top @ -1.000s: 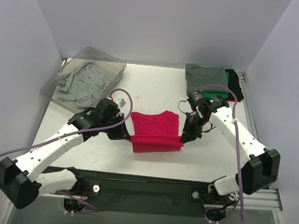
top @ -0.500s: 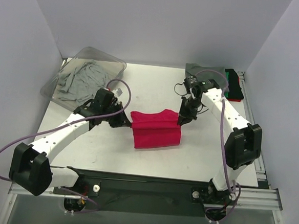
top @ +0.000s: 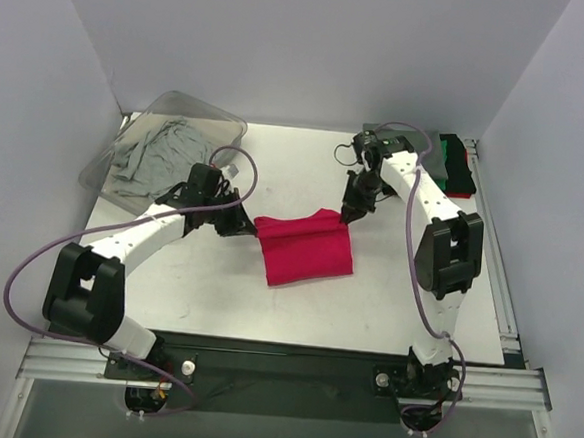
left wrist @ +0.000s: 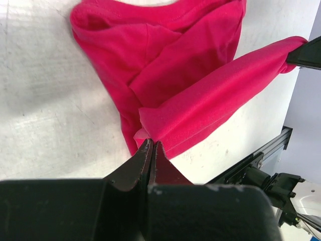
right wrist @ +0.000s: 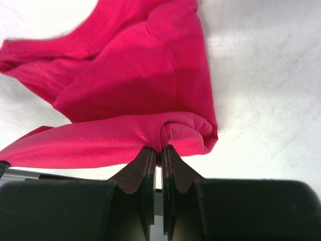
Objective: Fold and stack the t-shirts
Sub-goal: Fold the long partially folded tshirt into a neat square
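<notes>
Mid-frame, the magenta t-shirt (top: 305,250) lies folded. The left gripper (top: 255,233) is clamped on its upper left corner, the right gripper (top: 347,217) on its upper right. Bare table (top: 387,296) spreads below. Upper left, the clear bin (top: 209,110) holds crumpled grey shirts (top: 161,155).

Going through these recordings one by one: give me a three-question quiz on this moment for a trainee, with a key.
1. True or false: the left pincer and the right pincer are each shut on the magenta t-shirt.
2. Where do the crumpled light grey t-shirts lie?
A) in the clear plastic bin
B) on top of the folded pile
C) under the magenta t-shirt
3. Fill in: seen from above, the stack of folded shirts sits at the table top's far ____ corner.
Key: 1 true; 2 A; 3 right.
</notes>
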Robot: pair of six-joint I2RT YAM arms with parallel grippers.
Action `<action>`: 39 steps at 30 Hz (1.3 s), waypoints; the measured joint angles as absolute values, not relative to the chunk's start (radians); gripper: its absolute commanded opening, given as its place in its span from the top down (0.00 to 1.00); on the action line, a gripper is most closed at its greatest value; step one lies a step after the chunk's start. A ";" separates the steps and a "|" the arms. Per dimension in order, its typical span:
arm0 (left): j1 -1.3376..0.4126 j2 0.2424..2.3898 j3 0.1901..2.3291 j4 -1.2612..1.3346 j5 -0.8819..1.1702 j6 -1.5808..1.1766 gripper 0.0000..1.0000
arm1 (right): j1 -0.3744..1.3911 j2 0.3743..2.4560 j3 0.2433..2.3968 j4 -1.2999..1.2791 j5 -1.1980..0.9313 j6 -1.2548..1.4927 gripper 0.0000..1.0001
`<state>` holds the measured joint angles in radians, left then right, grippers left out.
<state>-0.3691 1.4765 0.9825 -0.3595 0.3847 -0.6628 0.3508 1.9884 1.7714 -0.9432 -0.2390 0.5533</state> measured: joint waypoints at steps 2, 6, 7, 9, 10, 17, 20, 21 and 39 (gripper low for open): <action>-0.351 1.507 0.987 -0.337 0.402 -0.657 1.00 | 0.348 2.016 1.796 -0.939 -0.241 0.550 1.00; -0.322 1.572 1.000 -0.313 0.433 -0.643 1.00 | 0.346 2.068 1.842 -0.939 -0.245 0.546 1.00; -0.316 1.587 1.005 -0.308 0.439 -0.641 1.00 | 0.346 2.080 1.853 -0.938 -0.245 0.546 1.00; -0.305 1.615 1.018 -0.303 0.449 -0.634 1.00 | 0.346 2.101 1.869 -0.939 -0.245 0.544 1.00; -0.302 1.631 1.030 -0.302 0.452 -0.628 1.00 | 0.346 2.111 1.880 -0.940 -0.245 0.543 1.00; -0.275 1.738 1.121 -0.295 0.464 -0.598 1.00 | 0.334 2.173 1.944 -0.939 -0.244 0.537 1.00; -0.270 1.781 1.160 -0.296 0.464 -0.588 0.69 | 0.331 2.207 1.987 -0.942 -0.244 0.536 0.93; -0.268 1.793 1.173 -0.297 0.463 -0.581 0.56 | 0.331 2.223 2.008 -0.942 -0.244 0.535 0.73; -0.270 1.816 1.199 -0.282 0.425 -0.564 0.28 | 0.262 2.151 1.886 -0.836 -0.288 0.439 0.33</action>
